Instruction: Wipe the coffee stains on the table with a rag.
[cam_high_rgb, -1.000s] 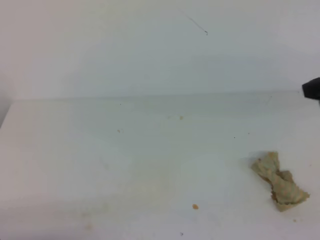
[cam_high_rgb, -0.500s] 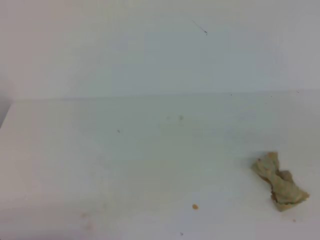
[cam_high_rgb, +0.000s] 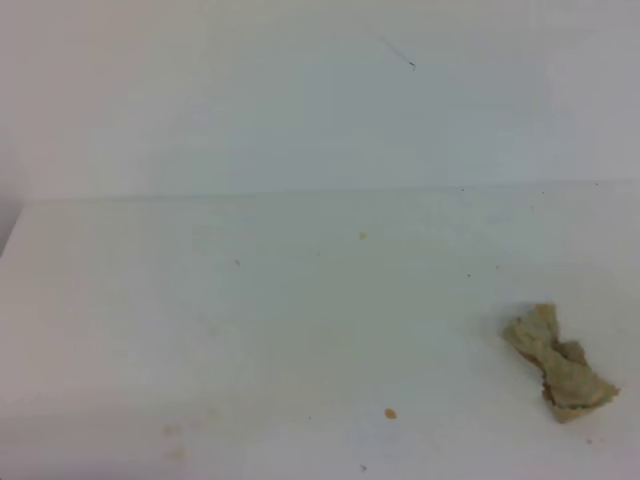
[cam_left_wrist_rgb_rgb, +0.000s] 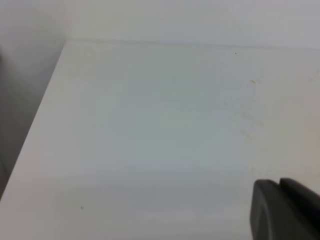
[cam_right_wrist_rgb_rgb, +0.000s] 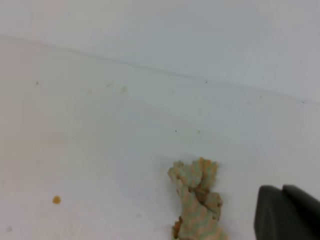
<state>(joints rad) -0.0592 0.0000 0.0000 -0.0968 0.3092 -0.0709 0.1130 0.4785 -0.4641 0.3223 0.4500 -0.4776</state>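
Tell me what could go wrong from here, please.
1. The rag lies bunched near the table's right edge with nothing holding it; a sideways nudge might push it off.
2. An orange droplet and faint smears remain near the front; they are small and may be missed.
3. The right end effector is shut beside the rag, so it must open before grasping, or it will only shove the cloth.

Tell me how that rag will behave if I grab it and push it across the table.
The rag is bunched and creased, so it's probably floppy and light. Pushed across the table, it may drag and unfold rather than slide; brown tinges hint at dampness.
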